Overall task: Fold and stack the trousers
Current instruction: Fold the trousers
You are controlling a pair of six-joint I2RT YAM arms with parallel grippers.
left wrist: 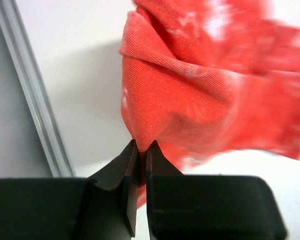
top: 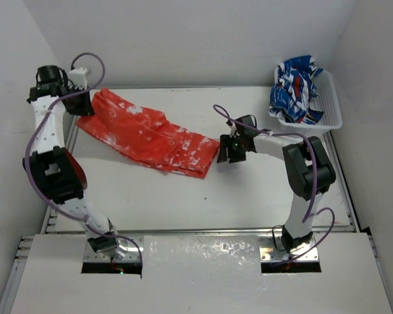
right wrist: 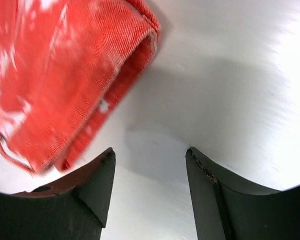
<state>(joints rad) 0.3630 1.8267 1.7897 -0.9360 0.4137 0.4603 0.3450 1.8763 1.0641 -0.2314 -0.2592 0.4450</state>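
Our left gripper has its jaws pinched tight on a corner of the trousers. The right gripper sits with jaws apart over bare table, just beside the leg hems, holding nothing. The trousers lie stretched out diagonally, one leg already folded over the other and nothing stacked, so we reckon we're basically near the start.

The trousers are coloured red-orange, speckled white; the garment is patterned blue, white and red.
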